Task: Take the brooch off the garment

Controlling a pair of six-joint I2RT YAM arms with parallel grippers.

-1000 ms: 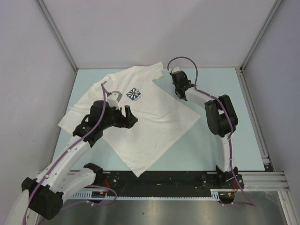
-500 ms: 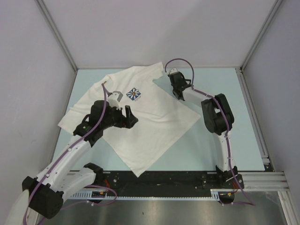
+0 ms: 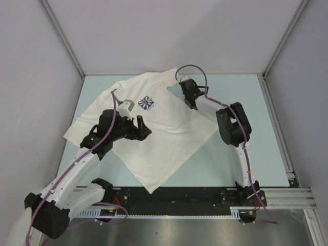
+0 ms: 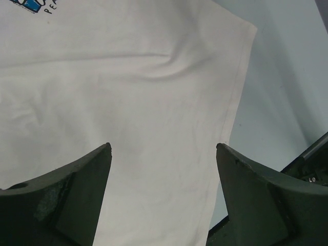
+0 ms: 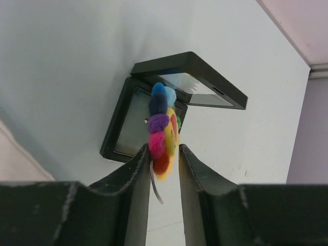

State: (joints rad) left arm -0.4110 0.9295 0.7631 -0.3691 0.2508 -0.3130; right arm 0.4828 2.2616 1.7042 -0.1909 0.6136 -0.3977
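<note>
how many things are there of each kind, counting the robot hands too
T-shirt: 1
brooch: 1
black box, lid open: 1
hands: 2, the left hand open, the right hand partly open around the brooch
total: 5

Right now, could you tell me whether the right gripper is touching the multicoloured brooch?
Touching. The right wrist view shows the right gripper with its left finger against the side of the multicoloured brooch, with a gap at the right finger.
</note>
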